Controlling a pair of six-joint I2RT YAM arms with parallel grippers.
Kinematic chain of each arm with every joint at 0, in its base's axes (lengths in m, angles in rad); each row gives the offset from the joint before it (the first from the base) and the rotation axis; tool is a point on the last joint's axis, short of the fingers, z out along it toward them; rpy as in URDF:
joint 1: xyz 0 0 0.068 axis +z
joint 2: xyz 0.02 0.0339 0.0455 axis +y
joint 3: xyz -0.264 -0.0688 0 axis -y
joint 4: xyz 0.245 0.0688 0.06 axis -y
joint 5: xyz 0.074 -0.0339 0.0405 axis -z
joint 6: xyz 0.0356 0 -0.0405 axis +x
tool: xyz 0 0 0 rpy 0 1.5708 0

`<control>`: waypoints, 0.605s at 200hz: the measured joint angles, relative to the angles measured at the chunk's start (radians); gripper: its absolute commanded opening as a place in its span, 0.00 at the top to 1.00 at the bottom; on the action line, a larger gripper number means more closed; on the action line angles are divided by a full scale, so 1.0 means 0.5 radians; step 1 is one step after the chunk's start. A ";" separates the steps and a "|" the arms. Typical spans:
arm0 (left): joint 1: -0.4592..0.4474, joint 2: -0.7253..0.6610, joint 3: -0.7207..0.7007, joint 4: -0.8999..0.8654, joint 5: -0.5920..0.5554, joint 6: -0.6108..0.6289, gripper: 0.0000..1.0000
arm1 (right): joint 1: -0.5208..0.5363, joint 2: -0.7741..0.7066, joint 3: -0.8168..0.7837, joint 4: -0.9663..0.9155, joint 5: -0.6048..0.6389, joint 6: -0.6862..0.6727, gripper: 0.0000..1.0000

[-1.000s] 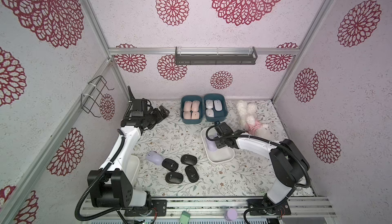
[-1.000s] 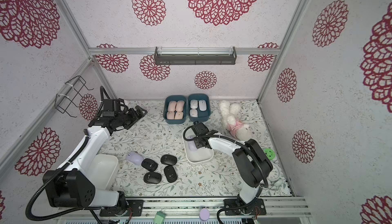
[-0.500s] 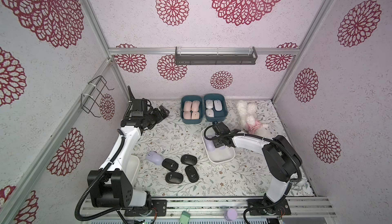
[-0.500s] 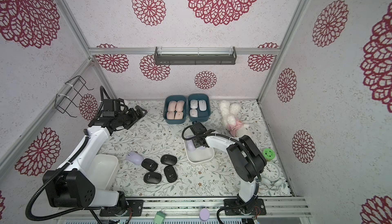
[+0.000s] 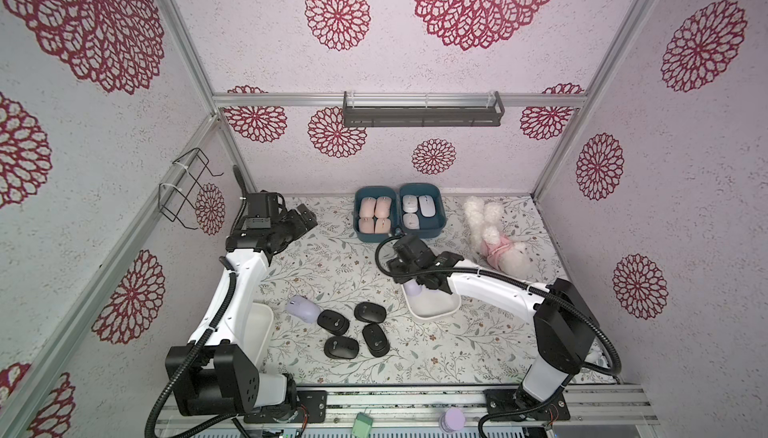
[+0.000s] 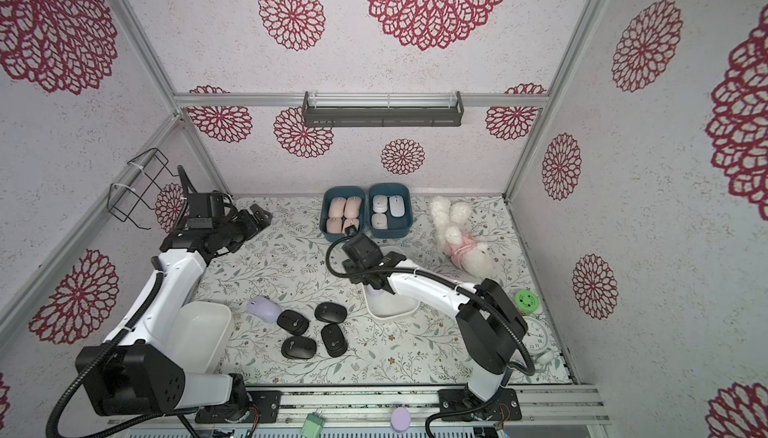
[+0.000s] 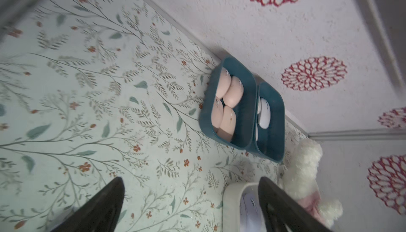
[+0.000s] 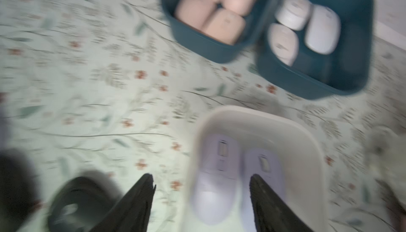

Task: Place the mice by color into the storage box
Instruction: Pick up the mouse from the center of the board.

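Two teal bins [image 6: 366, 207] stand side by side at the worktop's far edge. The one nearer the far-left corner holds four peach mice [image 6: 336, 207], its neighbour three pale mice [image 6: 379, 203]. A white plush toy [image 6: 459, 238] lies toward the right edge. Mid-worktop, the right gripper [image 6: 380, 286] hangs over a white tray [image 6: 395, 305] containing two lilac mice [image 6: 376, 293]. Nearer the front edge, four black mice [image 6: 293, 323] cluster beside a third lilac mouse [image 6: 264, 308].

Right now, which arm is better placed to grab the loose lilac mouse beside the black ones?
Probably left. The lilac mouse lies on that arm's side, close by its forearm, and the left gripper is open and empty. The right gripper hovers over the white tray, beyond the black mice.
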 measured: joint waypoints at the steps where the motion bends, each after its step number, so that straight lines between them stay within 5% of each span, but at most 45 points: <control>1: 0.005 -0.003 -0.001 0.000 -0.003 -0.001 0.03 | 0.011 0.004 0.004 0.005 -0.002 0.000 0.23; 54: 0.280 -0.231 -0.080 0.026 -0.265 -0.046 0.03 | 0.536 0.631 0.520 0.255 -0.239 -0.172 0.11; 121: 0.309 -0.219 -0.088 0.047 -0.211 -0.066 0.03 | 0.575 1.324 1.182 0.188 -0.490 -0.420 0.05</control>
